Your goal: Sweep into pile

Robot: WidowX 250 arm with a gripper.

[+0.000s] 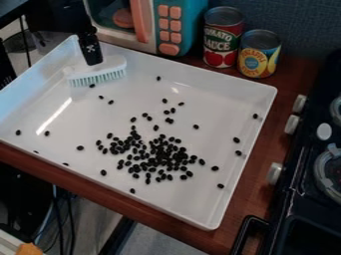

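At the upper left, inside the white tray (pixel 226 99), my black gripper (pixel 92 61) points down, open just above the top of a white brush (pixel 114 64). The brush's pale green bristles face down at the tray floor; whether they touch it I cannot tell. Many small black beans (pixel 166 155) lie in a loose heap in the middle and front of the tray. Stray beans are scattered around the heap, some near the right wall and some by the left front edge. One bean (pixel 92 85) lies just below the bristles.
Behind the tray stand a toy microwave (pixel 150 25) and two cans, a tomato sauce can (pixel 222 37) and a shorter yellow-labelled can (pixel 259 54). A black toy stove (pixel 306 199) with knobs stands to the right. The wooden table's edge (pixel 100 189) runs along the tray's front.
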